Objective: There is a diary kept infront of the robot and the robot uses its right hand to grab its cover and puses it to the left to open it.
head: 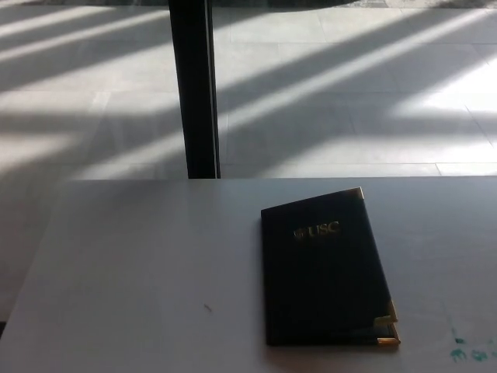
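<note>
We note an office-like or campus interior: plain white table (140, 264), tiled floor (349, 93), dark window frame post (194, 85), sunlight stripes.

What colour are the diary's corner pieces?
Gold, on the dark diary; seen in the head view, clearest on the near right corner.

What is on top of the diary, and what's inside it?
Nothing rests on the diary; only gold USC lettering marks its closed cover. The pages inside are hidden. It lies on the white table.
</note>
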{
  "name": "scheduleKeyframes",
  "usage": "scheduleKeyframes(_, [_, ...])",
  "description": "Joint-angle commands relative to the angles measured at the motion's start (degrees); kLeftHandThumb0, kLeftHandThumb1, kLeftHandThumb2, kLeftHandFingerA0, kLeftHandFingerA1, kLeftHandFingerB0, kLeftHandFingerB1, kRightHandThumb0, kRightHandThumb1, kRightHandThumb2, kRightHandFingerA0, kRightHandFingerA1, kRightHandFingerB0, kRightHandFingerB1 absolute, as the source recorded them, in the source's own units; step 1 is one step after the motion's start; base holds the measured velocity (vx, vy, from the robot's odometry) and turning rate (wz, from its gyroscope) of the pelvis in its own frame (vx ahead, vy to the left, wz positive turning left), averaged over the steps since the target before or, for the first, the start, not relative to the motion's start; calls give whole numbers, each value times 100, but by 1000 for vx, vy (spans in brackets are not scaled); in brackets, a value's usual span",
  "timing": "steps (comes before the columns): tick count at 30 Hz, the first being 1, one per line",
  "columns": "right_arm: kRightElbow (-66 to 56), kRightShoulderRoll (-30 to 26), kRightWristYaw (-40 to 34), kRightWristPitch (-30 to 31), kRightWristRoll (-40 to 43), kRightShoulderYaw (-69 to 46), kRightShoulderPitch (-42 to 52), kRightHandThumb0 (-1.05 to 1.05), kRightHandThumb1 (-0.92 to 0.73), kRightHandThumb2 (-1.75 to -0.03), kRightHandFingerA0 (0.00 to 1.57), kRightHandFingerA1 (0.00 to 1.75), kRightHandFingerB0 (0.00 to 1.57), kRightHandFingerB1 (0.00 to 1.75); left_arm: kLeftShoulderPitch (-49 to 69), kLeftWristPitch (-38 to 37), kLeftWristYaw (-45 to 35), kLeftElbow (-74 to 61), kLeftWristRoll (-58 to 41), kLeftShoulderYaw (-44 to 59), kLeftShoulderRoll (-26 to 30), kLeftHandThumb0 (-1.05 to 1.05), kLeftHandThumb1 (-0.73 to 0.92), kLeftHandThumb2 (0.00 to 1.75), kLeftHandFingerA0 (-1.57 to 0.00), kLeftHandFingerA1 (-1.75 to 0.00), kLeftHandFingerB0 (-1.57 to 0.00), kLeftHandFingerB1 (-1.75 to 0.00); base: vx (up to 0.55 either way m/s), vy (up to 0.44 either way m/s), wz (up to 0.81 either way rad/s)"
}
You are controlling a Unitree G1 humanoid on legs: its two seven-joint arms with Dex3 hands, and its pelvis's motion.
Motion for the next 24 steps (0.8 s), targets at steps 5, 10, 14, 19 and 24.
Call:
scheduleKeyframes(5, [-963, -20, -732, 413, 2447, -2420, -401, -74, -92, -71, 47, 51, 33, 47, -674, -111, 768, 522, -1826, 2107, 449, -104, 92, 99, -31, -125, -25, -103, 0, 0, 0])
scheduleKeyframes(10, [-1566, -360, -1560, 706, 2712, -3053, -1131, -71, -92, -79, 31, 47, 21, 45, -635, -101, 607, 534, -1723, 2249, 441, -97, 92, 143, -48, -101, -18, -76, 0, 0, 0])
scheduleKeyframes(14, [-1768, -561, -1819, 917, 2703, -3205, -1677, -75, -92, -75, 37, 49, 22, 46, -658, -113, 576, 608, -1677, 2343, 450, -96, 92, 142, -47, -99, -19, -75, 0, 0, 0])
scheduleKeyframes(19, [-2414, -671, -1623, 1124, 2699, -2971, -2317, -77, -92, -80, 33, 49, 21, 46, -672, -73, 550, 578, -1655, 2415, 440, -96, 92, 143, -48, -100, -19, -76, 0, 0, 0])
scheduleKeyframes(24, [-3205, -574, -1683, 1478, 2747, -2568, -2895, -80, -92, -75, 43, 54, 31, 48, -677, -53, 594, 498, -1661, 2436, 424, -99, 92, 143, -47, -100, -18, -77, 0, 0, 0])
